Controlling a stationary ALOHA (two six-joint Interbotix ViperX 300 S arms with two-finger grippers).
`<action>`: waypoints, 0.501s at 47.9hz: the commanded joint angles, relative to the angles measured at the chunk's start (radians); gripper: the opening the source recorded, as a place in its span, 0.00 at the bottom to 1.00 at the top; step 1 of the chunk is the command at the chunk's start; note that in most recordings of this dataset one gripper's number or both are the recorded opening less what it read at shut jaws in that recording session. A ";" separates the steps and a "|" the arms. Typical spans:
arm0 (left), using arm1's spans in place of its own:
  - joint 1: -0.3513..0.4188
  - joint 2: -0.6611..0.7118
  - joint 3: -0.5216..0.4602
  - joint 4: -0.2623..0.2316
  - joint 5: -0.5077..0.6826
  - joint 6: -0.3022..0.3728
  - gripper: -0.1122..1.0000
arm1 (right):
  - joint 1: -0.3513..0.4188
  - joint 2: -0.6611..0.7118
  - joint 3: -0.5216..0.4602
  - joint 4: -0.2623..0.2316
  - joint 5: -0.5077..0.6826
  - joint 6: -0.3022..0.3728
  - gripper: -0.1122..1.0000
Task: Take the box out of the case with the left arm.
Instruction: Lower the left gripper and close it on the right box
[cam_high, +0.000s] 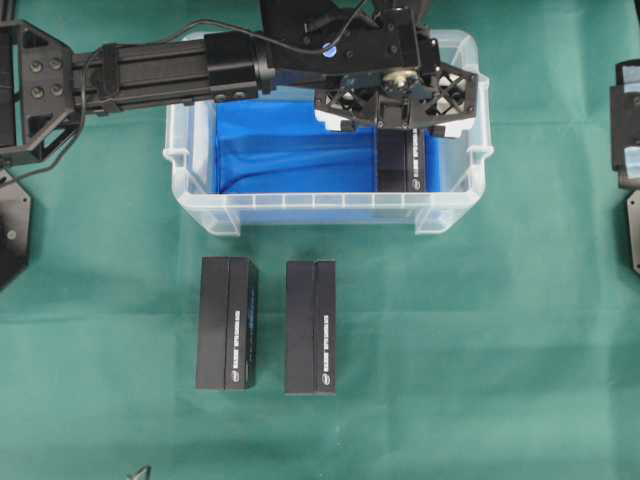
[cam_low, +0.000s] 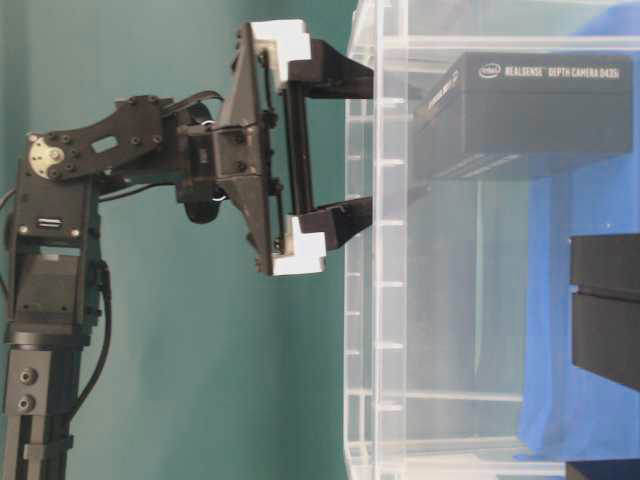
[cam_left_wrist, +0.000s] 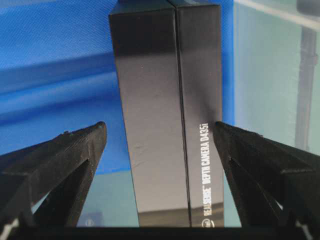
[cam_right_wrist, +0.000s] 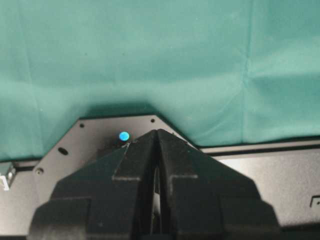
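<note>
large clear plastic tub with blue lining (cam_high: 200, 205), long black box with white lettering (cam_left_wrist: 167, 125) at its right end inside, left gripper (cam_left_wrist: 160, 137) spread wide around the box, not touching, right gripper (cam_right_wrist: 156, 150) clenched, well apart from the tub

Left arm (cam_high: 160, 68): extended horizontally from left edge of overhead view toward centre-right, wrist bent downward. Left pincer (cam_left_wrist: 160, 137): fingers (cam_left_wrist: 65, 155) spread wide, gap visible each side, tips pointing down. Right arm: parked at right edge of overhead view. Right pincer (cam_right_wrist: 156, 145): fingers pressed together, nothing between them.
</note>
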 joint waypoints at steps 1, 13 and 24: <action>0.000 -0.060 -0.002 0.006 -0.026 0.000 0.91 | -0.002 -0.002 -0.009 -0.002 -0.005 -0.002 0.12; -0.002 -0.044 0.002 0.005 -0.081 -0.017 0.91 | -0.002 -0.002 -0.009 -0.002 -0.005 -0.002 0.12; -0.008 -0.028 0.025 0.005 -0.098 -0.018 0.91 | -0.002 -0.002 -0.009 -0.002 -0.003 -0.002 0.12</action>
